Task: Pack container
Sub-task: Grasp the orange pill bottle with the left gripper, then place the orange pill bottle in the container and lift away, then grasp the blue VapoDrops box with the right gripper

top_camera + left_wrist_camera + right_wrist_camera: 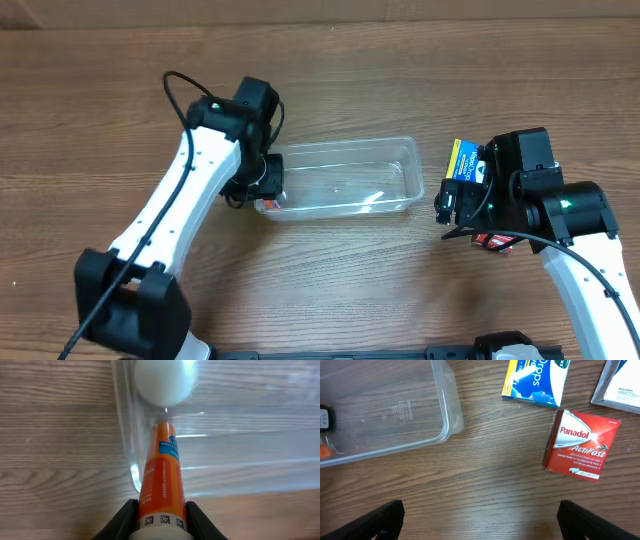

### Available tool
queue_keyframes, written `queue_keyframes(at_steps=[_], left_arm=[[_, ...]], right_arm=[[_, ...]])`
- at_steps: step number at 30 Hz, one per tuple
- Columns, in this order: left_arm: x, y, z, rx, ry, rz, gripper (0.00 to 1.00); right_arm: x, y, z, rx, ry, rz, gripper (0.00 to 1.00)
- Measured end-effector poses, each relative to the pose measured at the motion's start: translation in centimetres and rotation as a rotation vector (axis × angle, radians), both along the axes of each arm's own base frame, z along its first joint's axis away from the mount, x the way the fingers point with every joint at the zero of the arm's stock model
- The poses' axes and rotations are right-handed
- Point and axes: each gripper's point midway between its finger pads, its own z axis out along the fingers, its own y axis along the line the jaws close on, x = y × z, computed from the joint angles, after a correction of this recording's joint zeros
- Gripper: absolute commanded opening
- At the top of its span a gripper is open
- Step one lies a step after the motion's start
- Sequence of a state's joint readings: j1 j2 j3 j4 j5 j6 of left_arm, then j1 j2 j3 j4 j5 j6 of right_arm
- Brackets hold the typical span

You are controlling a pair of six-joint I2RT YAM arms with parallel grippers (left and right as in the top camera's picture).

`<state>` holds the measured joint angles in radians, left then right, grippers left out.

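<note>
The clear plastic container (345,177) lies at the table's middle; its rim also shows in the left wrist view (125,435) and the right wrist view (447,405). My left gripper (268,185) is at the container's left end, shut on an orange tube (161,475) with a white cap; the tube points over the rim into the container. My right gripper (480,522) is open and empty above bare wood, right of the container. A red Panadol box (581,445) and a blue-yellow drops box (536,379) lie near it.
A white box corner (620,385) shows at the top right of the right wrist view. The blue-yellow box (463,160) lies just right of the container. A red box edge (492,242) peeks out under the right arm.
</note>
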<state>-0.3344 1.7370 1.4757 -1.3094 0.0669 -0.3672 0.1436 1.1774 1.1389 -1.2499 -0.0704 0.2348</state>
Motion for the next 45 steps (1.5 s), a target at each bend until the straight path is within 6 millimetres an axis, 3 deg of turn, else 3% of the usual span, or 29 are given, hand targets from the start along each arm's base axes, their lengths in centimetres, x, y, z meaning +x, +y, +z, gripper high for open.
queue_keyframes(at_steps=[1,4,12,15,16,18,19,20,21,22,23,24,26,29,31,35,40,45], left_arm=[[0.2,0.2,-0.6,0.018,0.007,0.0,0.17],[0.6,0.5,-1.3,0.047,0.011,-0.001,0.66],[0.8,0.8,-0.9,0.068,0.012,0.003,0.78],[2.3,0.5,2.5,0.052,-0.069,0.006,0.83],[2.8,0.5,4.4,0.039,-0.126,0.008,1.0],[3.1,0.5,8.7,0.002,-0.257,0.008,1.0],[2.7,1.0,12.9,-0.027,-0.39,0.016,1.0],[2.3,1.4,15.0,-0.036,-0.463,0.026,1.0],[1.4,2.4,17.2,-0.038,-0.534,0.043,1.0],[0.9,3.5,18.6,-0.033,-0.585,0.066,1.0],[0.4,5.0,19.8,-0.019,-0.626,0.101,1.0],[0.5,6.2,19.9,-0.002,-0.633,0.13,1.0],[0.8,8.2,19.8,0.028,-0.629,0.181,1.0],[1.0,8.9,19.6,0.041,-0.623,0.205,1.0],[1.2,8.9,19.4,0.043,-0.615,0.203,1.0],[1.6,8.9,18.8,0.049,-0.595,0.2,1.0],[1.7,8.8,18.6,0.05,-0.589,0.199,1.0],[1.7,8.8,18.5,0.052,-0.584,0.199,1.0]], right_arm=[[0.0,0.0,0.0,0.0,0.0,0.0,1.0],[0.0,0.0,0.0,0.0,0.0,0.0,1.0],[-0.1,0.0,0.0,0.0,0.006,0.0,1.0],[-0.5,-0.1,-0.2,-0.003,0.023,-0.001,1.0],[-0.3,-0.1,-0.1,-0.006,0.013,-0.009,1.0],[0.9,-0.7,0.5,-0.033,-0.035,-0.037,1.0],[2.7,-1.3,2.4,-0.064,-0.105,-0.064,1.0],[3.5,-1.8,3.6,-0.087,-0.121,-0.086,1.0],[6.1,-2.5,5.9,-0.107,-0.18,-0.129,1.0],[8.8,-3.8,6.8,-0.114,-0.182,-0.185,1.0],[10.6,-4.9,5.7,-0.12,-0.146,-0.223,1.0],[11.1,-5.6,4.7,-0.122,-0.111,-0.24,1.0],[12.6,-7.3,0.1,-0.139,0.021,-0.272,1.0],[13.3,-8.3,-7.7,-0.162,0.237,-0.264,1.0],[13.5,-8.1,-9.8,-0.16,0.281,-0.241,1.0],[13.4,-7.7,-12.5,-0.147,0.345,-0.201,1.0],[13.5,-7.2,-13.3,-0.125,0.356,-0.165,1.0],[13.0,-7.2,-15.7,-0.125,0.419,-0.156,1.0]])
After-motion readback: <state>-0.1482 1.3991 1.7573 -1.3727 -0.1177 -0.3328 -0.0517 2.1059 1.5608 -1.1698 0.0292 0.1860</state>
